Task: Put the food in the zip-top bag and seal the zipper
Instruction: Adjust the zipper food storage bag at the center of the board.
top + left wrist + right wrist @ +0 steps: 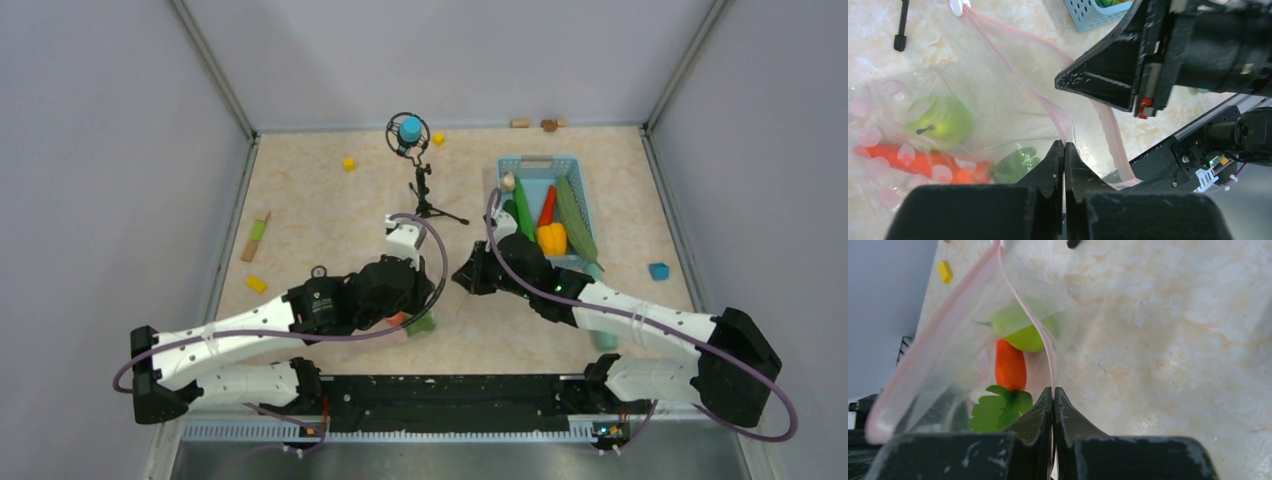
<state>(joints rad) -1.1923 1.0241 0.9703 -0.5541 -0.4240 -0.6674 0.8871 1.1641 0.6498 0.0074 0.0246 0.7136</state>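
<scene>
The clear zip-top bag (993,100) lies between my two grippers with its mouth open. Inside are a green pear (940,120) and an orange carrot (913,162) with green leaves (1015,165). My left gripper (1064,144) is shut on the pink zipper (1013,75). My right gripper (1053,389) is shut on the opposite zipper edge (1040,337); pear (1023,332) and carrot (1010,365) show behind it. In the top view the left gripper (432,300) and right gripper (462,278) are close together. Yellow pepper (551,238), red pepper (547,206), cucumbers (575,215) and mushroom (508,182) lie in the basket.
The light blue basket (538,165) stands at the back right. A small tripod with a blue-topped device (412,140) stands behind the grippers. Yellow cubes (349,163) and a blue cube (658,271) lie scattered. A pale teal cylinder (604,340) lies by the right arm.
</scene>
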